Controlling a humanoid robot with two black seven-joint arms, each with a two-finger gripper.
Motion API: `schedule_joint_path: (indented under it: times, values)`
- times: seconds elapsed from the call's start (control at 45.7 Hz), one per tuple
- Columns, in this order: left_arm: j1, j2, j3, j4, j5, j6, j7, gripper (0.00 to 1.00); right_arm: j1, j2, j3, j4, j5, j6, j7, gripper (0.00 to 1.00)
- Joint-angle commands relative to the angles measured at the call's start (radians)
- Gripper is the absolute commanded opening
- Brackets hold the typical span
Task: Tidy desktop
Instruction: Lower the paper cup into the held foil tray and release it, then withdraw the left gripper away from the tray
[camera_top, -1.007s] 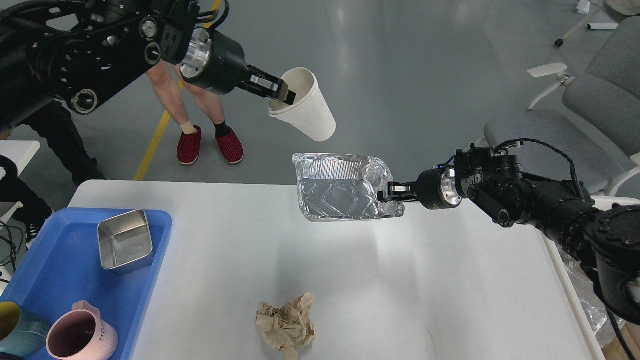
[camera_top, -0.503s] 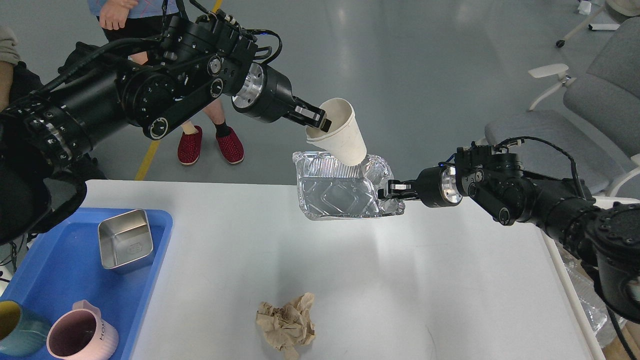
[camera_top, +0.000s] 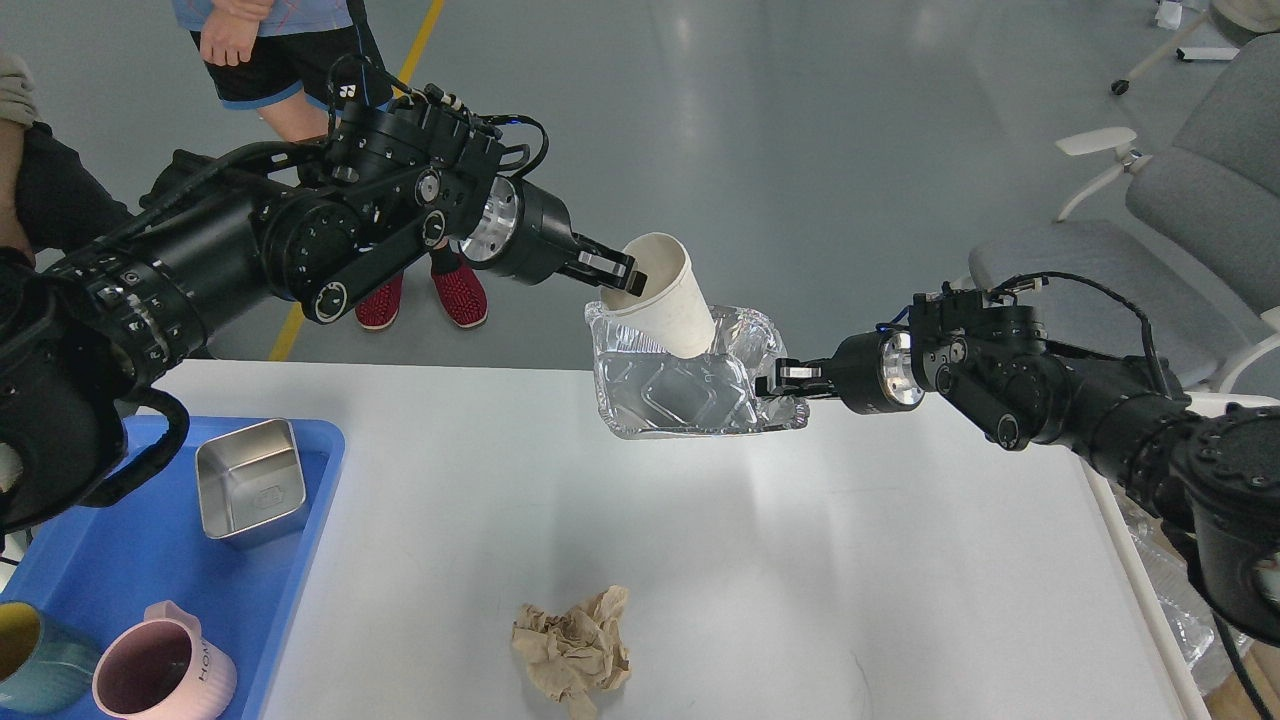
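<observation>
Since 1 s ago my left arm swung in & down: the cup (camera_top: 665, 298), which was up in the air well apart from the foil tray (camera_top: 690, 385), now sits w/ its base down inside the tray, tilted, mouth toward me-left. Left gripper (camera_top: 618, 275) is clamped on the cup's rim, one finger inside, one out. Right gripper (camera_top: 783, 384) pinches the foil tray's right rim & hasn't budged; tray hangs above the far edge of the desktop (camera_top: 700, 560), not resting on it as far as I can tell.

Meaning, imo: trash is being nested, cup into tray, so both go out in one trip. Probably near the let-go point for the left.

Left to tidy on the desktop: a crumpled paper wad (camera_top: 573, 648) near the front edge. Blue tray (camera_top: 120, 560) at left already has a steel tin (camera_top: 250, 478) & two mugs (camera_top: 165, 672). Risk: cup is leaning, could tip out when I release.
</observation>
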Motion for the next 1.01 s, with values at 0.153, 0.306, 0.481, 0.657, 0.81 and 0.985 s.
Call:
schedule_joint_path:
  times: [0.153,0.306,0.481,0.657,0.81,0.985]
  values:
    - [0.009,-0.017,-0.003,0.000,-0.064,0.025,-0.002,0.81,-0.001,-0.002,0.000,0.000,0.000,-0.001,0.000,0.00]
    - [0.007,-0.017,-0.003,0.000,-0.076,0.031,-0.002,0.84,-0.001,-0.002,0.000,0.000,0.000,-0.001,0.000,0.00]
    - [0.009,-0.017,-0.003,0.000,-0.076,0.033,-0.002,0.85,-0.001,-0.001,0.000,0.000,0.000,-0.001,0.000,0.00]
    - [0.007,-0.015,-0.005,0.000,-0.077,0.033,-0.005,0.85,-0.001,-0.002,0.000,0.000,0.000,-0.001,0.000,0.00]
    - [0.007,-0.015,-0.011,0.000,-0.079,0.033,-0.006,0.85,-0.001,-0.004,0.000,0.000,0.000,-0.001,0.000,0.00]
    - [-0.011,-0.005,-0.009,0.000,-0.120,0.028,-0.006,0.85,-0.001,-0.005,0.000,-0.001,0.000,-0.001,0.000,0.00]
